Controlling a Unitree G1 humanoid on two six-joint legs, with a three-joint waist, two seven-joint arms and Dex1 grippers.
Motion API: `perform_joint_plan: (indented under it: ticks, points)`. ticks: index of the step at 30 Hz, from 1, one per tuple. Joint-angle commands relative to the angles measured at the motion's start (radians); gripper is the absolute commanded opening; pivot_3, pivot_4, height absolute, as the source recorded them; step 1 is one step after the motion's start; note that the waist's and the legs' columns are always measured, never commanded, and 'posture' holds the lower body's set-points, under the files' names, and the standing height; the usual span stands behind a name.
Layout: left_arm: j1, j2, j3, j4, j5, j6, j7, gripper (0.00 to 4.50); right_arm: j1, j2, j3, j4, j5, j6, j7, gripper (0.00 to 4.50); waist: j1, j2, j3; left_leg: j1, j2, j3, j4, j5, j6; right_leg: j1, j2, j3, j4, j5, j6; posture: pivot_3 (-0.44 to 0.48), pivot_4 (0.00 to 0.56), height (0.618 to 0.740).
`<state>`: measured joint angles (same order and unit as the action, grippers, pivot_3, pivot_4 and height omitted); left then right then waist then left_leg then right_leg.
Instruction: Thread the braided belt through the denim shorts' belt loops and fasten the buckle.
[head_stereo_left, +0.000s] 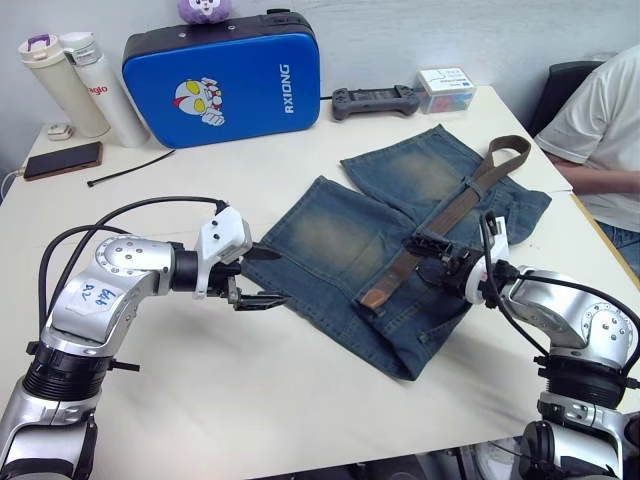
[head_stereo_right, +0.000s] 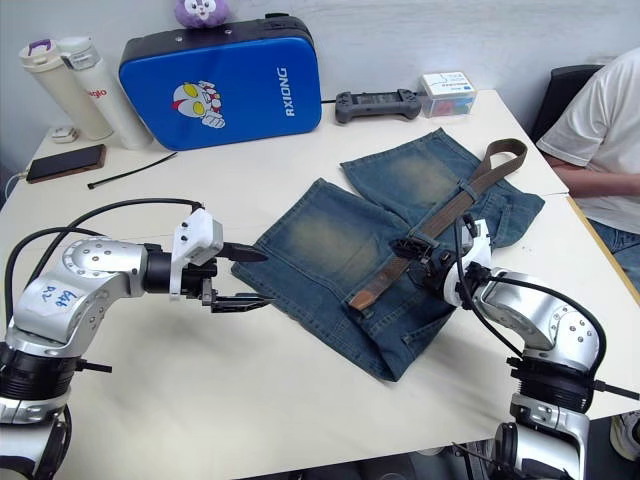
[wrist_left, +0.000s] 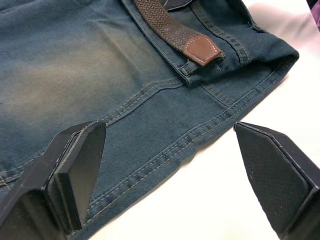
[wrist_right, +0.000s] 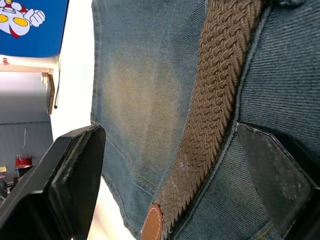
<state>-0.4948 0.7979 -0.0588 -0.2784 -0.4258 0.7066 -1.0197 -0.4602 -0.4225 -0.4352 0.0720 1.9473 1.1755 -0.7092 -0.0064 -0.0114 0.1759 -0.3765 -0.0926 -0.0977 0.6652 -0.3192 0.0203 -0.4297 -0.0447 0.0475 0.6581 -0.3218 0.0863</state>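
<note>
The white table (head_stereo_left: 300, 400) carries the denim shorts (head_stereo_left: 400, 240), blue case (head_stereo_left: 225, 90), 2 bottles (head_stereo_left: 75, 85), phone (head_stereo_left: 62, 160).

The denim shorts (head_stereo_left: 380, 250) are faded, matt cloth with raised stitching. The braided belt (wrist_right: 212, 105) is coarse woven cord, ending in smooth tan leather. The desk (head_stereo_left: 200, 400) looks smooth and pale.
</note>
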Motion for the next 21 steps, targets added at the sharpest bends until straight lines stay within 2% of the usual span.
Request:
perform_joint_plan:
  ticks: [1,10,18,21]
  points:
    - [-0.01,0.009,0.007,-0.019,-0.009,-0.009,-0.008,4.5,-0.038,-0.012,-0.005,0.006,0.025,-0.002,0.037,4.45,-0.001,0.0,0.0,0.0,0.0,0.0,0.0,0.0,0.0,0.0,0.0,0.0,0.0,0.0,0.0,0.0,0.15,0.74]
    - [-0.022,0.018,0.003,-0.005,0.003,-0.019,-0.019,4.5,-0.057,0.017,0.026,0.037,0.025,-0.018,0.045,4.45,-0.001,0.0,0.0,0.0,0.0,0.0,0.0,0.0,0.0,0.0,0.0,0.0,0.0,0.0,0.0,0.0,0.15,0.74]
    - [-0.023,0.024,0.007,-0.006,0.009,-0.023,-0.013,4.5,0.019,0.033,0.065,0.024,0.025,-0.057,0.058,4.45,-0.001,0.0,0.0,0.0,0.0,0.0,0.0,0.0,0.0,0.0,0.0,0.0,0.0,0.0,0.0,0.0,0.15,0.74]
    - [-0.008,0.057,-0.018,-0.006,0.042,-0.045,-0.031,4.5,0.051,0.031,0.086,-0.001,0.025,-0.048,0.067,3.64,-0.001,0.0,0.0,0.0,0.0,0.0,0.0,0.0,0.0,0.0,0.0,0.0,0.0,0.0,0.0,0.0,0.15,0.74]
